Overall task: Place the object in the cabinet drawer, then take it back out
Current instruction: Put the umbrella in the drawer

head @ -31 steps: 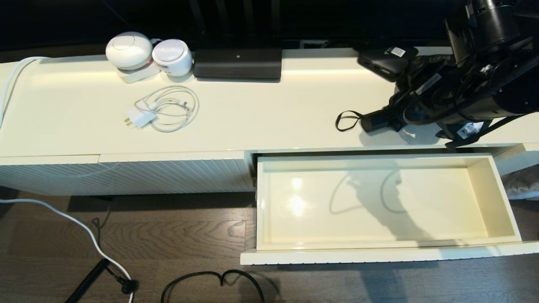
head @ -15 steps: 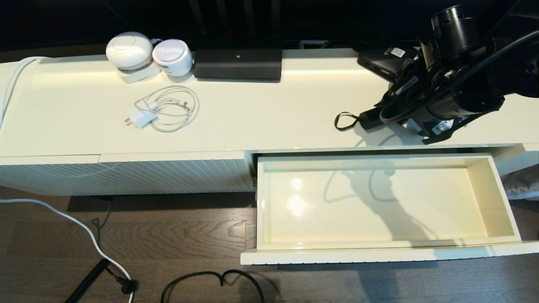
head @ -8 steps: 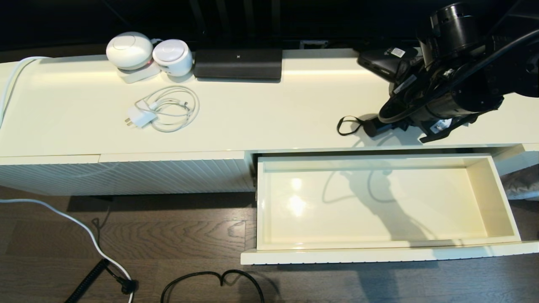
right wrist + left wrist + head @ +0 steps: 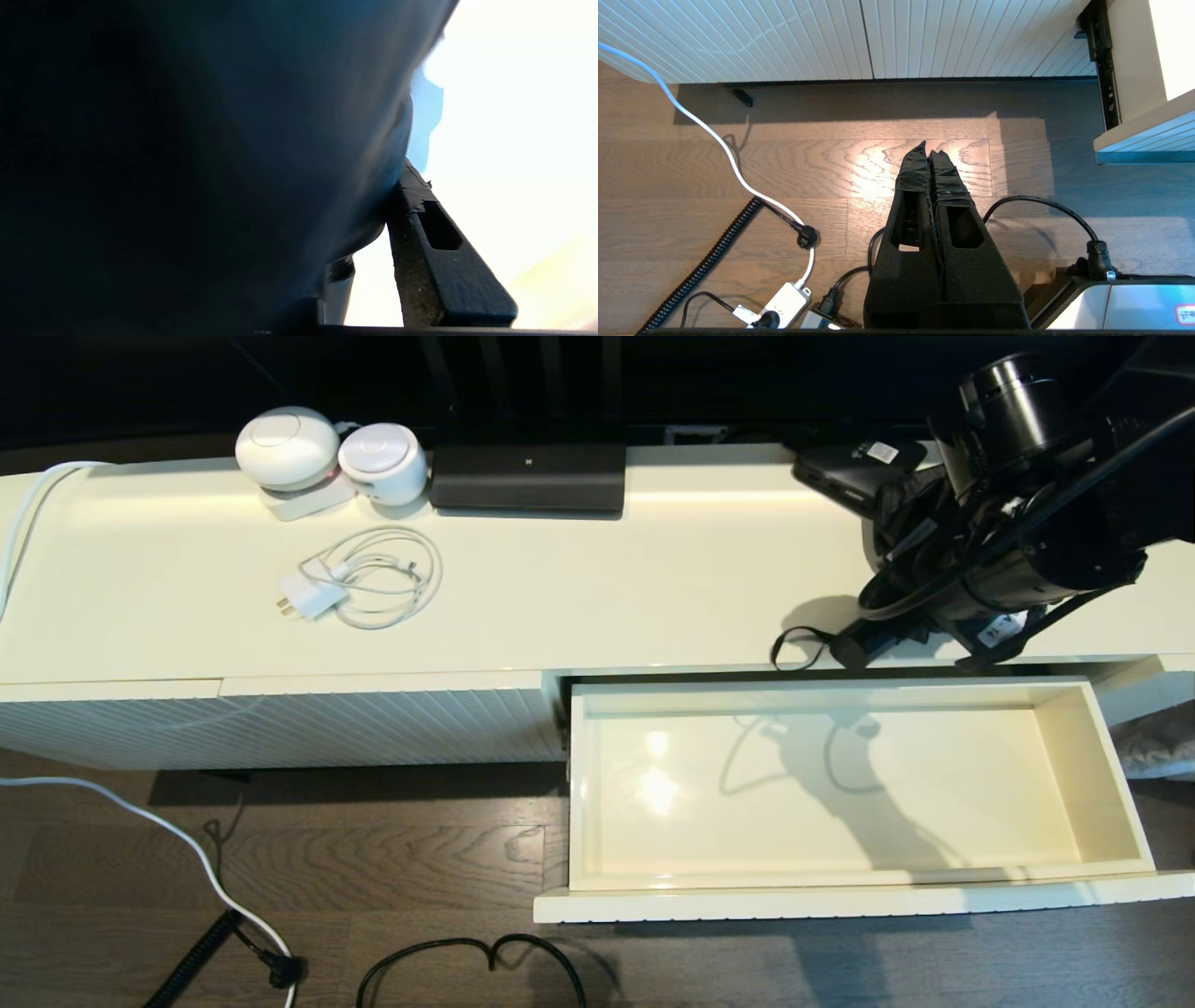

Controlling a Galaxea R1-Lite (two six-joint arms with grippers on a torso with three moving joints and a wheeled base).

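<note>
From the head view, the right hand (image 4: pixel 910 602) sits over the front right edge of the table (image 4: pixel 597 579), closed around the black umbrella (image 4: pixel 864 644); the handle and wrist loop (image 4: pixel 794 649) poke out just above the open drawer (image 4: pixel 1106 784). From the left wrist view, the left hand (image 4: pixel 931 151) hangs over the wooden floor (image 4: pixel 831 168), its fingers pressed together on nothing. From the right wrist view, dark umbrella fabric (image 4: pixel 210 140) fills the frame, one finger (image 4: pixel 434 247) tight against it.

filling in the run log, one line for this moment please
right gripper: shut on umbrella, above cabinet top's front edge | drawer: open, nothing inside | left gripper: shut, parked over floor
</note>
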